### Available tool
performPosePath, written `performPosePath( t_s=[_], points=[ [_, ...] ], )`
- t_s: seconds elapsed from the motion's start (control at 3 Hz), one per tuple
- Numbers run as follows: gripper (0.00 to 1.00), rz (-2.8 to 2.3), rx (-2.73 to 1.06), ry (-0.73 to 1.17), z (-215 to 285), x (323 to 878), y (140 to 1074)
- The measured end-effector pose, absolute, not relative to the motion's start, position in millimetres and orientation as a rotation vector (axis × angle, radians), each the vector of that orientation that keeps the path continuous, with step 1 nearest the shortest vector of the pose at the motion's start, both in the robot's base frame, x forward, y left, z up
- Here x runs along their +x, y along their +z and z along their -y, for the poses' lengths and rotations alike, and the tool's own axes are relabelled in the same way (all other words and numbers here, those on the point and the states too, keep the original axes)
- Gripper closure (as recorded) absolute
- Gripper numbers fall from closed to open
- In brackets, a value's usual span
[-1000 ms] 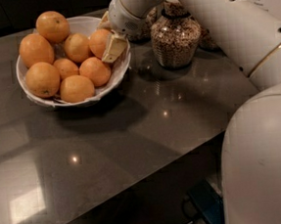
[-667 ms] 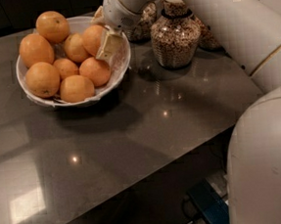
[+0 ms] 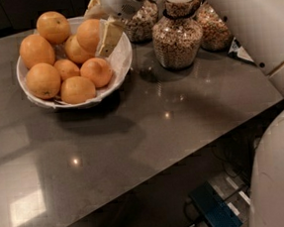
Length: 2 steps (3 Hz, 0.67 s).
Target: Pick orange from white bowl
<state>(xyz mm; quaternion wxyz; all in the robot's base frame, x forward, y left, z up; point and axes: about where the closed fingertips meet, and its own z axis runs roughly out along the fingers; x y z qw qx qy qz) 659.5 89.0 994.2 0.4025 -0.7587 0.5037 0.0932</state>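
Note:
The white bowl [image 3: 123, 58] stands at the table's back left and holds several oranges. My gripper [image 3: 98, 37] reaches into its right side from above. A cream finger [image 3: 109, 34] lies against the right side of the orange [image 3: 88, 34], which sits high at the bowl's back right above its neighbours. The other finger is hidden behind the fruit. The gripper looks closed on this orange. Other oranges lie to the left [image 3: 36, 50] and in front [image 3: 77, 89].
Three glass jars of cereal stand behind and right of the bowl: one close to the gripper [image 3: 142, 21], one in the middle [image 3: 177, 35], one at the right [image 3: 214, 27]. My white arm [image 3: 253, 21] fills the right side. The table's front edge [image 3: 195, 150] runs diagonally.
The gripper and the orange in it have shifted slightly up and to the left within the bowl. The other oranges and the jars have stayed put.

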Motion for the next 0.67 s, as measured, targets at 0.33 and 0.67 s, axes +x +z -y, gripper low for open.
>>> performPosePath(
  t_s=[0.33,0.67],
  points=[
    [1.00,-1.208,-1.898,0.280,-90.6,644.1,1009.8],
    [1.00,-1.208,-1.898,0.280,-90.6,644.1,1009.8]
  ],
)
